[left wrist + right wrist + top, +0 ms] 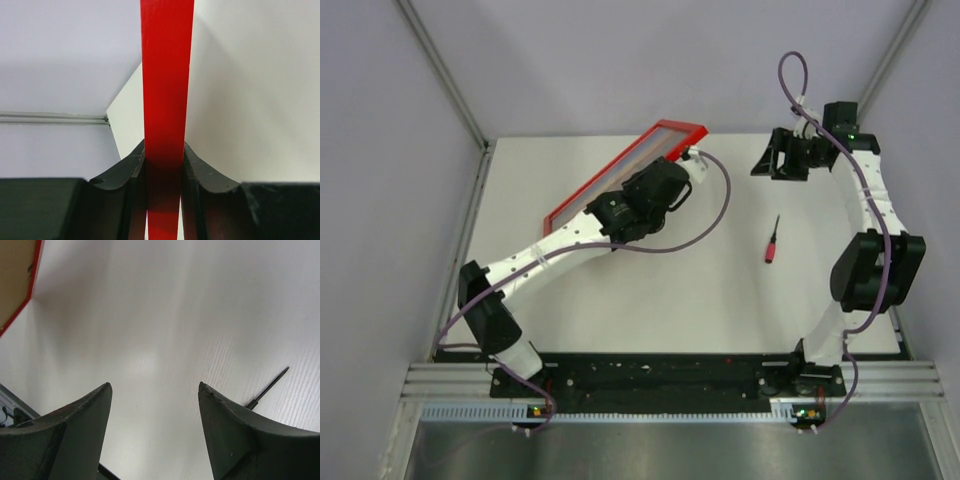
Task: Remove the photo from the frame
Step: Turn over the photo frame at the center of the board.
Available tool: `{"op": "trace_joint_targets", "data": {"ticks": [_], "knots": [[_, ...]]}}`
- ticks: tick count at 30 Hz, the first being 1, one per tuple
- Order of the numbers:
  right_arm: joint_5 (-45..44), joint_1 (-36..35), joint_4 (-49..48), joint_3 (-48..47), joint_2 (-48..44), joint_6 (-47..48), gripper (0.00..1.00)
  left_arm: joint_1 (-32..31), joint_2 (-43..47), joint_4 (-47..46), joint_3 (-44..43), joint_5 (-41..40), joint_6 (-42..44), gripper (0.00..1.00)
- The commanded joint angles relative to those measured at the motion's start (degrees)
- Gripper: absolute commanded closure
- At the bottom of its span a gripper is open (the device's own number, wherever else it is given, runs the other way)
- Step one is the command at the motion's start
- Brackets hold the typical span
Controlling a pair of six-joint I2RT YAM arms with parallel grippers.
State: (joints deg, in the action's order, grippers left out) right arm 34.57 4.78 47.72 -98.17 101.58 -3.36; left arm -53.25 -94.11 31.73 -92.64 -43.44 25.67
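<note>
The red frame point(620, 172) is tilted in the air over the back left of the table, held up by my left gripper point(625, 205), which is shut on its lower rim. In the left wrist view the red rim point(166, 90) runs straight up between the two black fingers point(122, 175). The right wrist view shows a corner of the frame's brown back with its red rim point(15, 285). The photo is hidden. My right gripper point(767, 158) hovers open and empty at the back right; its jaws stand wide apart over bare table point(154, 390).
A small screwdriver with a red handle point(772, 243) lies on the white table right of centre; its dark shaft shows in the right wrist view point(267, 388). Grey walls enclose the table on the left, back and right. A black rail runs along the near edge.
</note>
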Motion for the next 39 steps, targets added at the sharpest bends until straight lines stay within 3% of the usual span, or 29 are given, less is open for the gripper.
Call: {"op": "trace_joint_targets", "data": {"ticks": [1, 21, 39], "knots": [[2.34, 0.59, -3.43, 1.31, -3.14, -0.95, 0.3, 0.17, 5.6, -8.69, -6.05, -1.64, -3.88, 1.0], [15.97, 0.32, -5.54, 3.6, 1.16, -3.32, 0.29, 3.77, 9.64, -12.3, -6.58, -6.66, -2.21, 1.0], [20.27, -6.97, -14.94, 0.7, 8.98, -7.63, 0.27, 4.91, 12.54, -4.48, -16.34, 0.55, -5.81, 1.0]]}}
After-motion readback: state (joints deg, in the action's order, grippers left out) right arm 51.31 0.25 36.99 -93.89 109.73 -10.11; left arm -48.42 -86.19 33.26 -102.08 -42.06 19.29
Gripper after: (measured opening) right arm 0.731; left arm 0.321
